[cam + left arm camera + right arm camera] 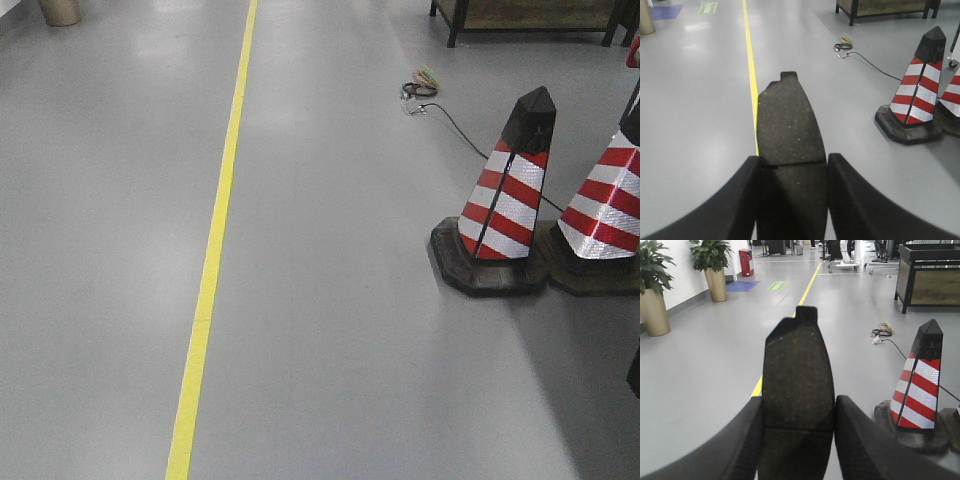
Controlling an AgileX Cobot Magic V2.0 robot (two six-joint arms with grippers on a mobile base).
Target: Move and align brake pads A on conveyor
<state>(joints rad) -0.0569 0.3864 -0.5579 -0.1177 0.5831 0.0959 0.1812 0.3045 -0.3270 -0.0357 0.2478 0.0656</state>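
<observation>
The pale grey glossy workshop floor fills every view, and we see no conveyor anywhere, so we judge both arms are carrying pads above open floor, away from the belt. A yellow painted floor line runs from 6 toward 12 o'clock. Two red-and-white striped cones on black rubber bases, the nearer cone and the farther cone, stand at 3 o'clock.

In the left wrist view, the left brake pad, a flat, dark grey-black, gritty, slightly curved oblong, projects toward 12 o'clock from the left gripper, whose black curved jaws are clamped on its long edges. The right gripper grasps the right brake pad, of the same make, in the same way.

We judge these pads stiff, dense and fairly heavy for their size, with a rough face that should resist slipping. Each grip sits about at the thin groove across the middle, close to the balance point, which should limit drooping.

A small coiled black cable lies at 1 o'clock.
</observation>
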